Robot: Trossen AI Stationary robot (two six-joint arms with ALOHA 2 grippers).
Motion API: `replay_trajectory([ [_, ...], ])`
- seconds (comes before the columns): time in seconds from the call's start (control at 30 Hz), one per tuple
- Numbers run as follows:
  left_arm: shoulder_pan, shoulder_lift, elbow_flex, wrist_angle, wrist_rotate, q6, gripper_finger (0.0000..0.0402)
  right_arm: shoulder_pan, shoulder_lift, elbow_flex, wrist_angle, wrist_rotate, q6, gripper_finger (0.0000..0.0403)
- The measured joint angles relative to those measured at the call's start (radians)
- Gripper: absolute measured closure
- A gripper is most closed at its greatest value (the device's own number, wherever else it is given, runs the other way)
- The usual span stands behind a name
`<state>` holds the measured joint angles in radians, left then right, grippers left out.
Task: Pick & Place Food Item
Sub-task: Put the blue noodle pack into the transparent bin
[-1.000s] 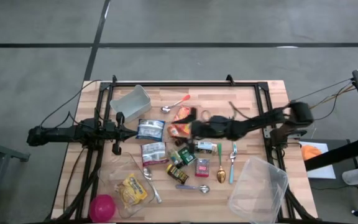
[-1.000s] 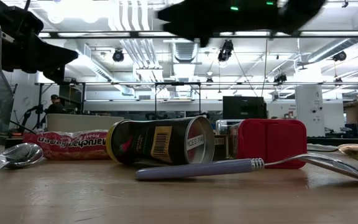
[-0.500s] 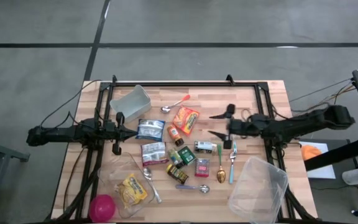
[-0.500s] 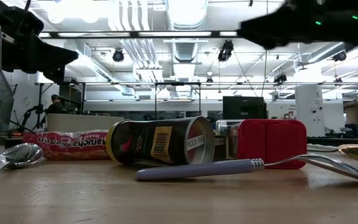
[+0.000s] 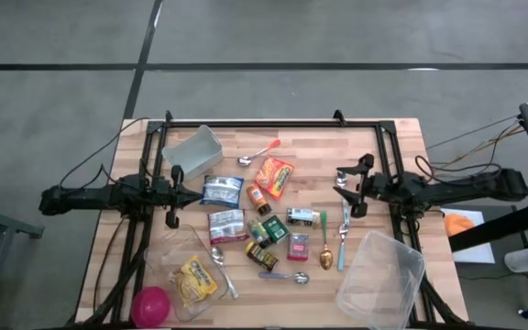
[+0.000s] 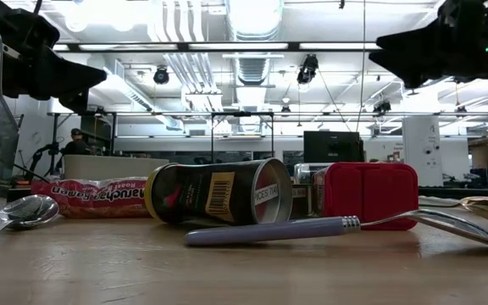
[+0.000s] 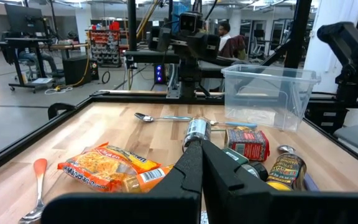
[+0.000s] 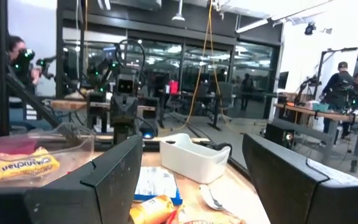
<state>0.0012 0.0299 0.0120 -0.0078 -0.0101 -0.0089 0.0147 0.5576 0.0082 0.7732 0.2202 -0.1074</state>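
Note:
Food items lie in the middle of the table: an orange packet, a blue-silver packet, a grey packet, and small jars and cans. A yellow packet lies inside a clear container at the near left. My right gripper hovers open and empty at the table's right side, to the right of the orange packet. My left gripper is shut and empty at the left side, pointing level toward the blue-silver packet.
A grey bin stands at the far left and a second clear container at the near right. Several spoons lie among the items, and a pink lid lies at the near left corner. A dark frame rims the table.
My right gripper has drawn back from above the orange packet toward the table's right edge, staying open and empty, its arm folding in. The packets and jars lie where they were.

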Motion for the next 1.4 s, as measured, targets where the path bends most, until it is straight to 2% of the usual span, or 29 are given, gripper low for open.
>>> replay_trajectory([
  [0.27, 0.000, 0.000, 0.000, 0.000, 0.000, 0.000, 0.0402, 0.000, -0.030, 0.000, -0.071, 0.000, 0.046, 0.0126],
  [0.97, 0.000, 0.000, 0.000, 0.000, 0.000, 0.000, 0.0402, 0.000, -0.025, 0.000, -0.063, 0.003, 0.052, 0.0126],
  [1.03, 0.000, 0.000, 0.000, 0.000, 0.000, 0.000, 0.0402, 0.000, -0.024, 0.000, -0.048, 0.047, 0.090, 0.0126],
  [1.17, 0.000, 0.000, 0.000, 0.000, 0.000, 0.000, 0.0402, 0.000, -0.025, 0.000, -0.034, 0.152, 0.284, 0.0126],
  [1.3, 0.000, 0.000, 0.000, 0.000, 0.000, 0.000, 0.0402, 0.000, -0.021, 0.000, -0.036, 0.153, 0.396, 0.0126],
  [1.4, 0.000, 0.000, 0.000, 0.000, 0.000, 0.000, 0.0402, 0.000, -0.017, 0.000, -0.037, 0.154, 0.395, 0.0126],
])
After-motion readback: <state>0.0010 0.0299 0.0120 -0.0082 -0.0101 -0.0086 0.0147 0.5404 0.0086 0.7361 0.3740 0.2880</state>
